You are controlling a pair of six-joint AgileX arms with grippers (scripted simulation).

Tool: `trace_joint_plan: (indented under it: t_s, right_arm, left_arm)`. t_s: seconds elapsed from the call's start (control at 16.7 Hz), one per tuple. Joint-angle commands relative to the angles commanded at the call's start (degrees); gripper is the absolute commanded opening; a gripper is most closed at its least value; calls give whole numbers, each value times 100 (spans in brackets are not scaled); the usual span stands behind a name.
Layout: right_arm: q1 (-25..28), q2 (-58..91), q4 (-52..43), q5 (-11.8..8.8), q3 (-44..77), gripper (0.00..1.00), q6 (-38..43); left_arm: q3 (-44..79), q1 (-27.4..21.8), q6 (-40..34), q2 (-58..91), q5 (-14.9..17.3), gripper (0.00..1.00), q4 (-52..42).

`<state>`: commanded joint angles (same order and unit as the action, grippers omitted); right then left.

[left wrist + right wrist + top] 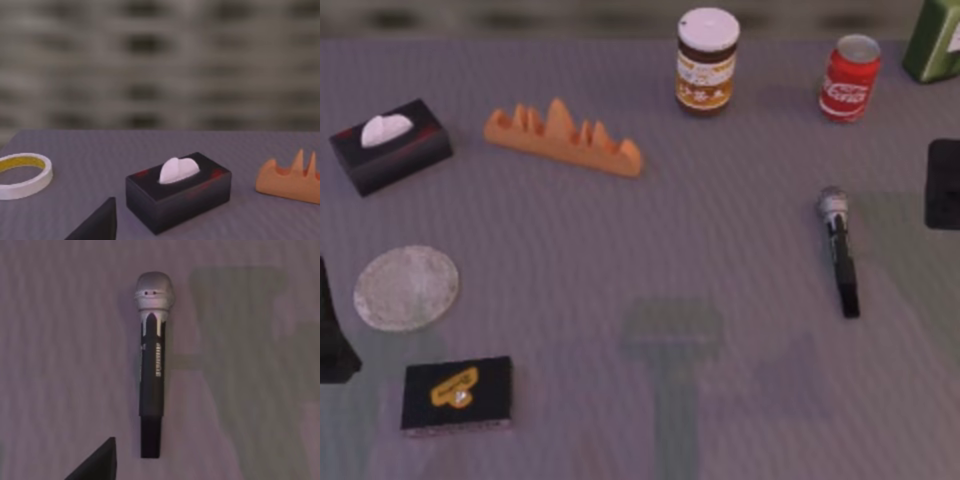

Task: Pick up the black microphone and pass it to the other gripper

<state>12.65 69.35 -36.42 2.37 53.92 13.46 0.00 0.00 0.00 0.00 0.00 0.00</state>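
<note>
You'll find the black microphone (839,251) lying flat on the surface (720,220) toward its right edge, silver mesh head pointing to the far edge and handle to the near edge; the right wrist view looks straight down on it (151,370), with nothing touching it. The right end effector (943,184) shows only as a dark block at the right edge, just beside the microphone, and you cannot tell how its fingers stand. A red soda can (849,77) stands near the far right corner, a jar (706,60) to its left. The left end effector (332,330) sits at the left edge, its fingers likewise unreadable, near a tissue box (178,190).
</note>
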Motion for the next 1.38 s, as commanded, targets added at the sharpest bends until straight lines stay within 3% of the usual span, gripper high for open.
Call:
trace_joint_plan:
  t_s: [0.36, 0.72, 1.14, 1.38]
  right_arm:
    - [538, 3099, -1472, 92, 2390, 100, 586]
    - [812, 4592, -2383, 192, 3512, 100, 876]
    - [792, 4682, -2317, 194, 3476, 100, 870]
    - [763, 5079, -1483, 198, 3066, 100, 835]
  left_arm:
    - [0, 0, 0, 0, 0, 100, 0]
    - [0, 0, 0, 0, 0, 100, 0]
    - [0, 0, 0, 0, 0, 100, 0]
    - [0, 0, 0, 0, 0, 100, 0]
